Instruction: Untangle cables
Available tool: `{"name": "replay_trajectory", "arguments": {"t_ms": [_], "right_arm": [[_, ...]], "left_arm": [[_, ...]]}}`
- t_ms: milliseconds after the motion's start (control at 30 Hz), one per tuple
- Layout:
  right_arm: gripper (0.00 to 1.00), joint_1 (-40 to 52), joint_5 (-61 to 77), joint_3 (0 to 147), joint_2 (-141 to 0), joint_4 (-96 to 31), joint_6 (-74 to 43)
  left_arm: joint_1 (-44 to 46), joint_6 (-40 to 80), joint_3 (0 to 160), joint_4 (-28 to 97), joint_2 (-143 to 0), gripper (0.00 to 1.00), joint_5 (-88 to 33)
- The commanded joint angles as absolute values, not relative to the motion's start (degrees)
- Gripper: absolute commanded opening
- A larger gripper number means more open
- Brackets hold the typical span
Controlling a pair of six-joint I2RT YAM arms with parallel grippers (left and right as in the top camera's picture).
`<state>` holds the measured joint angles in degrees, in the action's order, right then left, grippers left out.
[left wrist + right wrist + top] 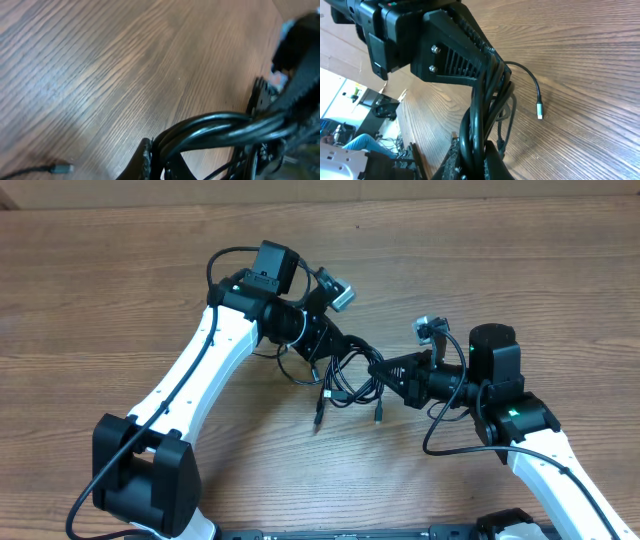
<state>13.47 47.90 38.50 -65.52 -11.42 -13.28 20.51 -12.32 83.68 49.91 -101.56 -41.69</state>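
Observation:
The cables (345,380) are a bundle of thin black cords hanging in loops between my two grippers above the wooden table. My left gripper (338,343) is shut on the bundle's upper left part, and my right gripper (379,369) is shut on its right part. Two plug ends (318,420) dangle toward the table. In the left wrist view the cables (215,127) run taut from my left gripper (156,152) toward the right. In the right wrist view several strands of the cables (480,115) are clamped in my right gripper (472,157), and a loose plug (539,111) hangs above the table.
The wooden table (120,280) fills the overhead view. The two arms meet close together at its middle. Another plug end (60,169) hangs above the wood at the lower left of the left wrist view. A cluttered room shows beyond the table edge (350,100).

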Motion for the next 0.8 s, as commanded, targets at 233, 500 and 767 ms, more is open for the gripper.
{"name": "replay_trajectory", "arguments": {"t_ms": [233,500,767], "right_arm": [[0.04,13.74,58.15,38.7,-62.37,-13.56,-12.25],[0.25,13.74,57.95,38.7,-62.37,-12.58,-12.8],[0.52,14.24,41.95,38.7,-63.07,-5.58,-45.47]], "left_arm": [[14.11,4.97,84.6,44.64,-101.56,0.04,-16.1],[14.11,4.97,84.6,43.18,-101.58,0.04,-16.16],[14.37,-9.41,84.6,42.76,-101.58,0.04,-28.69]]}}
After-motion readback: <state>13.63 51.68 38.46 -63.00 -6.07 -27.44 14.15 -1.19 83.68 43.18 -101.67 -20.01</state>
